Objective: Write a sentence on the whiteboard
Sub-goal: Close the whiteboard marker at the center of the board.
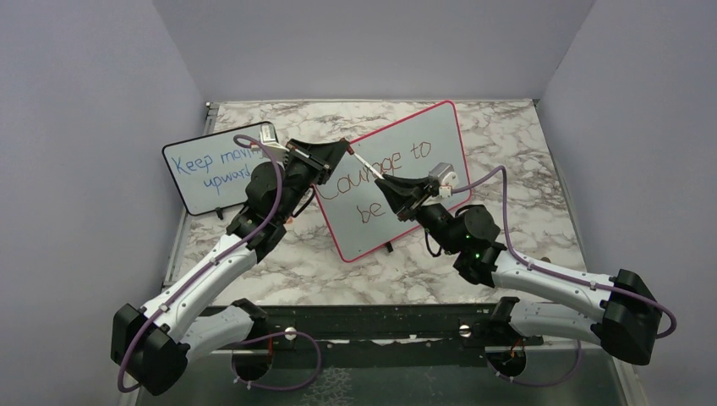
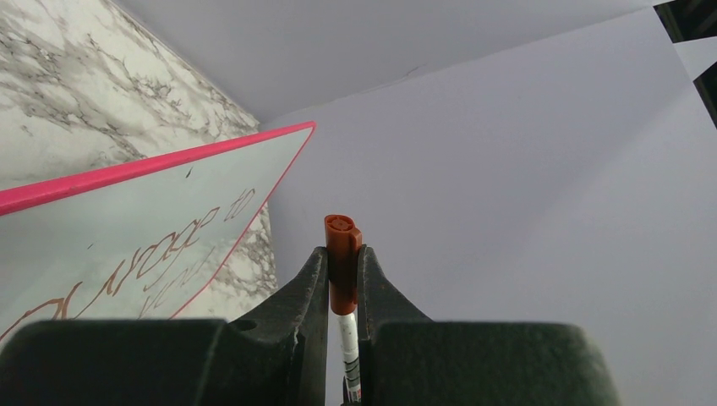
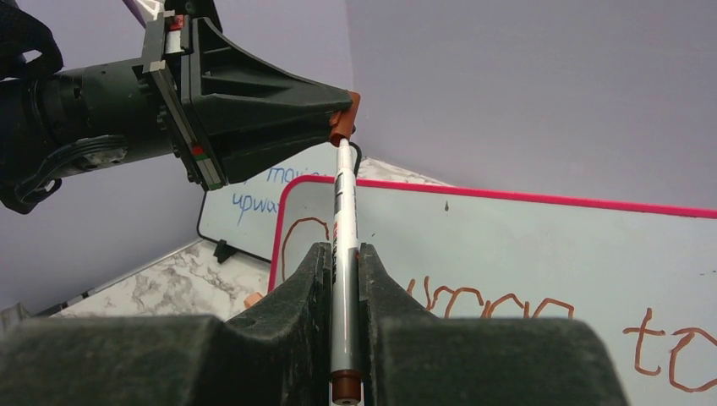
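Your left gripper (image 2: 343, 269) is clamped on the marker's red-brown cap (image 2: 342, 238), with the white barrel (image 2: 347, 342) showing between its fingers. To its right, the pink-framed whiteboard (image 2: 101, 224) slants across the marble tabletop (image 2: 76, 76). The sentence (image 2: 156, 258) reads "Courage to be".

Both arms reach forward, grippers meeting tip to tip.
The left gripper (image 1: 341, 150) pinches a marker cap (image 2: 342, 245); the right gripper (image 1: 382, 183), facing it, clamps the marker barrel (image 3: 343, 220).

Whiteboard (image 1: 431, 131): pink-red frame, pale grey-white face. Sentence (image 1: 406, 159): red-brown lettering. Marker (image 3: 342, 220): white barrel with dark print; cap (image 2: 342, 249) red-brown. Smaller board (image 1: 199, 190): black frame, blue writing. Tabletop (image 1: 524, 186): white marble pattern, grey veining.
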Action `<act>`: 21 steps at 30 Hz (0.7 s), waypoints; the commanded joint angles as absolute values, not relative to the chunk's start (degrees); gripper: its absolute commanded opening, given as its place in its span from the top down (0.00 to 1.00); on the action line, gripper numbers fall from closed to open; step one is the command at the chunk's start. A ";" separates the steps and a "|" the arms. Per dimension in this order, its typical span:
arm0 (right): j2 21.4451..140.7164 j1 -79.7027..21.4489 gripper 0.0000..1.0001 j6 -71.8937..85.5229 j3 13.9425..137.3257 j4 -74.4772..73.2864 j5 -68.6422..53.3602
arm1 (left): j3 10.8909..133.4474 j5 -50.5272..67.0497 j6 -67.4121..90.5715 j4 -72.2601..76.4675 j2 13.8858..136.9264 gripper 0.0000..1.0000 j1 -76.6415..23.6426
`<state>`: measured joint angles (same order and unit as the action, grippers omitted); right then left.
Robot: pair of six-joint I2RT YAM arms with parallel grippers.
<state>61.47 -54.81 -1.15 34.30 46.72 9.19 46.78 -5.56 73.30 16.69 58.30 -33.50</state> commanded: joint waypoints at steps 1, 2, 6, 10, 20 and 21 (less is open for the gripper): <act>61.24 -55.28 0.99 -0.53 34.72 49.75 11.29 | 47.15 -3.93 74.10 19.41 58.50 1.00 -33.84; 61.40 -55.28 0.99 -0.44 34.86 49.81 11.32 | 47.19 -3.69 74.02 19.50 58.59 1.00 -33.82; 61.94 -55.28 0.99 -0.18 35.06 50.70 11.37 | 47.31 -2.91 73.66 19.90 59.02 1.00 -34.35; 62.68 -55.28 0.99 2.14 34.92 53.02 11.88 | 47.03 -3.44 73.04 20.83 59.30 1.00 -35.67; 65.47 -55.28 0.99 4.08 35.27 58.89 12.28 | 46.58 -6.84 71.25 23.73 59.97 1.00 -39.93; 65.81 -55.28 0.99 3.94 35.39 59.30 11.83 | 46.47 -7.24 71.42 23.88 60.09 1.00 -40.17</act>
<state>64.47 -54.81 3.01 34.30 53.84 11.44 46.78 -8.21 71.75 21.08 59.61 -38.11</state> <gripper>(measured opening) 0.157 0.132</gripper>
